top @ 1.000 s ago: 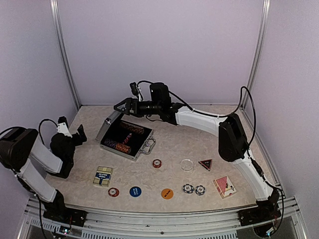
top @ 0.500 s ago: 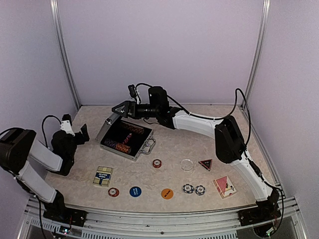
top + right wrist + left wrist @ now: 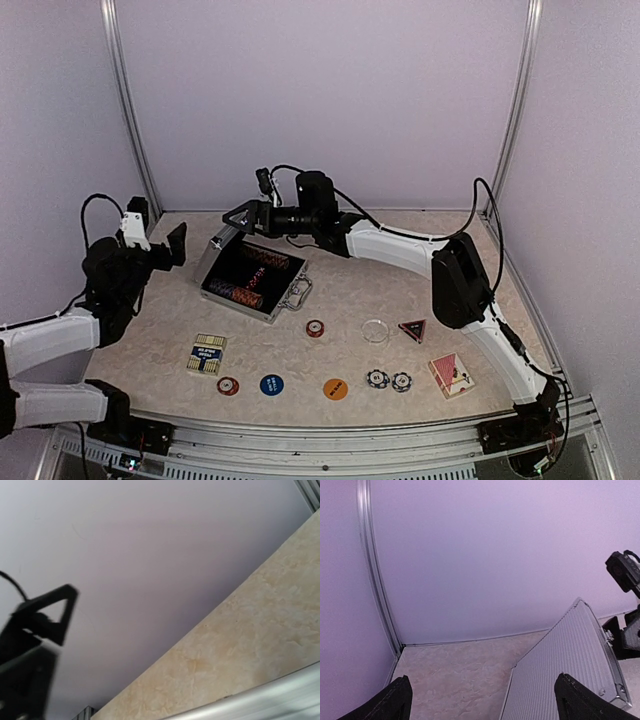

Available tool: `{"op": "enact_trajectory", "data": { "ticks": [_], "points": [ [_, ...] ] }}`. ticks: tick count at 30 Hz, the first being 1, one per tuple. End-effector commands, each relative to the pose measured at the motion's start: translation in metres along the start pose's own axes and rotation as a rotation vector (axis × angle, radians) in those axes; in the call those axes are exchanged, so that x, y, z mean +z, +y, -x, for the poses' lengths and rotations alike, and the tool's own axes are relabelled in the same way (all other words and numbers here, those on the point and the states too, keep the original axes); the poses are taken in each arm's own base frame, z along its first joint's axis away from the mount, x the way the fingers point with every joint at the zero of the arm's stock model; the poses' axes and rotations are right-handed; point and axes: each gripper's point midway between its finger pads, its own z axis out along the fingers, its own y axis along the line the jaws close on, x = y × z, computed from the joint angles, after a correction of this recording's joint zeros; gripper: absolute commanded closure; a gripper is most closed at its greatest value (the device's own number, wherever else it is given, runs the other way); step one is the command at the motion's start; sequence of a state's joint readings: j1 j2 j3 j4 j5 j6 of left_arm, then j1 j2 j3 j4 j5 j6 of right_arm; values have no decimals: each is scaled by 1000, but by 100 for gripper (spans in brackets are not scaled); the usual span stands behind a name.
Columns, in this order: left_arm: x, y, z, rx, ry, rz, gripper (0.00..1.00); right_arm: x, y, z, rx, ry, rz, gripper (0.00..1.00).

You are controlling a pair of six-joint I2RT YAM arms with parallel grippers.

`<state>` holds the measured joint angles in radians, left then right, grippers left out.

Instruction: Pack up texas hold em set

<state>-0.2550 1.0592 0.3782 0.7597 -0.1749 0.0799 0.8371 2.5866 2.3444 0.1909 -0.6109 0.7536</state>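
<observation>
Lilac walls, marbled bench [image 3: 400, 270]. Case [image 3: 250, 280] sits open left of centre, lid [image 3: 560, 660] up. Chips [image 3: 315, 328], discs [image 3: 271, 384], triangle [image 3: 412, 328] and decks [image 3: 207, 353] lie loose in front. Both pincers gape, empty: left pincer [image 3: 170, 250] beside the lid, right pincer [image 3: 243, 218] above it. You'd best leave the lid up (load first). Right wrist view misses the case; lid contact unclear.

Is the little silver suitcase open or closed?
Open: the silver case has its lid tilted up, and chips show on the black lining inside.
</observation>
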Motion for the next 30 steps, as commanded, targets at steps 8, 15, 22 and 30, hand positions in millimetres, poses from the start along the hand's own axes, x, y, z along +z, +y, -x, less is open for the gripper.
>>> {"op": "enact_trajectory", "data": {
  "ticks": [8, 15, 22, 30],
  "points": [
    [-63, -69, -17, 265, 106, -429, 1, 2, 41, 30, -52, -85, 100, 0],
    [-81, -86, -26, 393, 89, -490, 1, 0, 50, 38, -37, -102, 113, 0],
    [-52, -91, -37, 469, 159, -408, 1, -1, 59, 35, -47, -83, 116, 0],
    [-11, -83, -35, 425, 197, -261, 1, -2, 61, 26, -50, -54, 108, 0]
  ]
}}
